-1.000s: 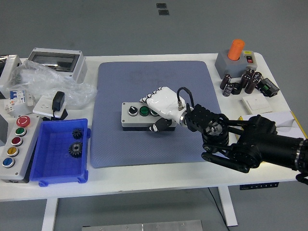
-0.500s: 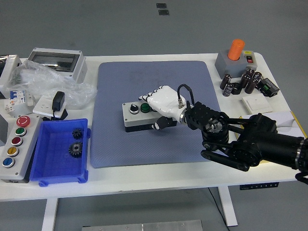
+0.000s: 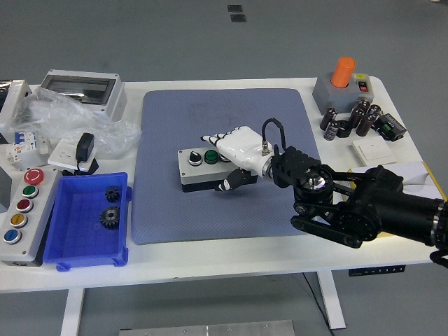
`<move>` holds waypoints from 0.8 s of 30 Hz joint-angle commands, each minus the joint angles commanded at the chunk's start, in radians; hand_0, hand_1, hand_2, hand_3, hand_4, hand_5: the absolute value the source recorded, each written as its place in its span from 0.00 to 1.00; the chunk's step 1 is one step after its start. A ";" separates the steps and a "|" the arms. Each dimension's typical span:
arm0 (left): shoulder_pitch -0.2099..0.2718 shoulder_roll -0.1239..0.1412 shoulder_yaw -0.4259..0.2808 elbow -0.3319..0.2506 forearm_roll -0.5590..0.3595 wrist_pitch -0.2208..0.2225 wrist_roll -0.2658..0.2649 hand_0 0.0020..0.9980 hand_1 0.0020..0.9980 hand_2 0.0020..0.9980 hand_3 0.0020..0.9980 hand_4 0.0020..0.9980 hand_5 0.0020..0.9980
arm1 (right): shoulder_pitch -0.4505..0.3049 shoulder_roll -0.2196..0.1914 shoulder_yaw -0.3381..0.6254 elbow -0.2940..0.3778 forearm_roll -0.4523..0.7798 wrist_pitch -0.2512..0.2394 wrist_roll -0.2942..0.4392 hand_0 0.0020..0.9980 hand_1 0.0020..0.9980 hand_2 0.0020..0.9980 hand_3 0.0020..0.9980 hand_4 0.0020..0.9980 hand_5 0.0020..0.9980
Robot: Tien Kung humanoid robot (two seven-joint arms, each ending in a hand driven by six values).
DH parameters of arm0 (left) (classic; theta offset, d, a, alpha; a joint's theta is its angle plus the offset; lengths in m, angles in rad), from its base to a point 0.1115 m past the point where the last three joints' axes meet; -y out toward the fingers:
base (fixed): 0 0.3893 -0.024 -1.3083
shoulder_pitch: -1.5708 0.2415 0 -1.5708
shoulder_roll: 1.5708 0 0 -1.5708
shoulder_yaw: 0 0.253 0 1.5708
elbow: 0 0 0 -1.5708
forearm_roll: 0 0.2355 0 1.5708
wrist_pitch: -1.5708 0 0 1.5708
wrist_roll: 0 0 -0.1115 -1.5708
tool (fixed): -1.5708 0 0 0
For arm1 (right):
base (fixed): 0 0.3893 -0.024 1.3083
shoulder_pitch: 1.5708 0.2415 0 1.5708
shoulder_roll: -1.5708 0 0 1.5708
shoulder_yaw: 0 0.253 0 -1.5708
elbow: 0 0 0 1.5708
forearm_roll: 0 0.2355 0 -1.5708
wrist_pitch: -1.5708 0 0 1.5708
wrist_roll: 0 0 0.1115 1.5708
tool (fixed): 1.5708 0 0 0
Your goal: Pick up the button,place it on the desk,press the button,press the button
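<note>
A grey button box (image 3: 199, 168) with a black knob and a green button on top lies on the blue-grey mat (image 3: 224, 119), near its middle. My right hand (image 3: 234, 150), white with black fingertips, rests over the box's right end. Its fingers reach over the top by the green button and its thumb is against the front side. I cannot tell whether it grips the box or only touches it. The left arm is out of view.
A blue bin (image 3: 87, 220) with two black gears and a grey panel of coloured buttons (image 3: 24, 206) stand at the left. A plastic bag, a charger and an enclosure are at the back left. An orange-topped box (image 3: 343, 87) and capacitors are at the back right.
The hand has shifted slightly right and lifted a little along the box. The box turned and moved slightly on the mat between the earliest frame and now.
</note>
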 joint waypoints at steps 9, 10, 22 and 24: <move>0.000 0.000 -0.009 -0.001 0.008 0.004 -0.002 0.62 0.63 0.57 0.61 0.61 0.34 | -0.007 -0.051 0.012 0.066 0.009 0.021 -0.027 0.67 0.70 0.92 1.00 1.00 0.71; 0.000 0.000 -0.009 0.000 0.008 0.004 -0.002 0.62 0.63 0.57 0.61 0.61 0.34 | -0.008 -0.057 0.011 0.074 0.014 0.024 -0.029 0.67 0.70 0.92 1.00 1.00 0.71; -0.001 0.001 -0.009 0.000 0.009 0.006 -0.004 0.62 0.63 0.57 0.61 0.60 0.33 | -0.024 -0.099 0.018 0.120 0.019 0.032 -0.041 0.63 0.69 0.92 1.00 1.00 0.70; -0.001 0.002 -0.007 0.000 0.007 0.006 -0.004 0.62 0.63 0.57 0.61 0.60 0.33 | -0.024 -0.102 0.021 0.130 0.018 0.029 -0.041 0.63 0.69 0.92 1.00 1.00 0.70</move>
